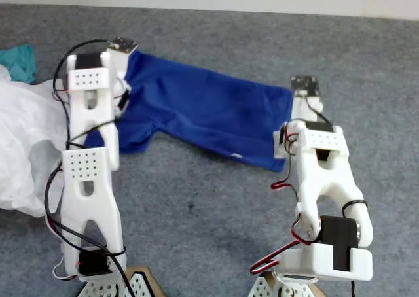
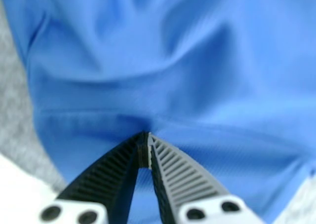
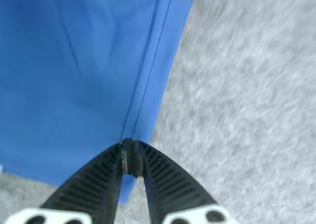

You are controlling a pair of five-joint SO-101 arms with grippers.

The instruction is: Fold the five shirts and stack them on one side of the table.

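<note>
A blue shirt (image 1: 203, 107) lies stretched across the grey table between my two arms. My left gripper (image 2: 143, 150) is shut on the blue shirt (image 2: 163, 71) near its left end, with cloth pinched at the fingertips. My right gripper (image 3: 131, 157) is shut on the hemmed edge of the blue shirt (image 3: 74, 76) at its right end. In the high view the left arm (image 1: 91, 94) stands over the shirt's left side and the right arm (image 1: 314, 140) at its right corner.
A white shirt (image 1: 23, 140) lies bunched at the left edge of the table, with a teal garment (image 1: 19, 61) behind it. Grey carpet-like surface (image 1: 209, 205) spreads open in front of the blue shirt and to the far right.
</note>
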